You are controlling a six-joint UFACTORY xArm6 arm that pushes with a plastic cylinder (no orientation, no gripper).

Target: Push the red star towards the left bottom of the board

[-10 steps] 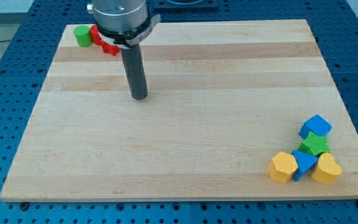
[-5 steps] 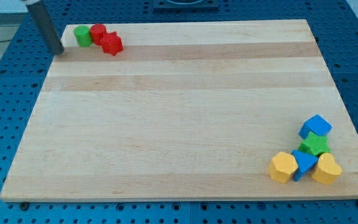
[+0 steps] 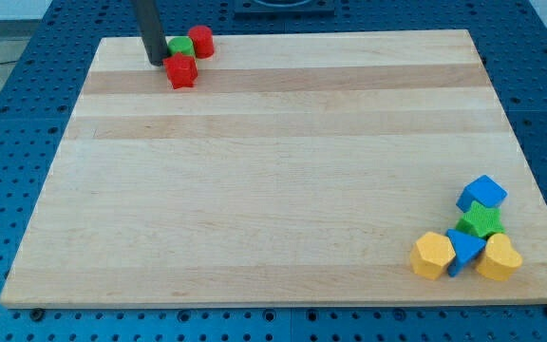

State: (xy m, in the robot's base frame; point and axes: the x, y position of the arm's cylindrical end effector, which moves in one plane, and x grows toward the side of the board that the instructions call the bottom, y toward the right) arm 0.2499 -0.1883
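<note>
Wooden board [image 3: 273,190] with scattered coloured blocks [image 3: 466,237]

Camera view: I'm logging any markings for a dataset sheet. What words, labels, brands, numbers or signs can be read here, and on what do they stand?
None: no readable text shows anywhere.
The wooden board, my tip, the red star and the other blocks are all plain, unmarked surfaces.

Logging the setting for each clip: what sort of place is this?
Most likely a robotics lab bench. A wooden board lies on a blue perforated mounting table, small coloured blocks sit in two clusters, and my tip rests beside the green block, just left of the red star.
</note>
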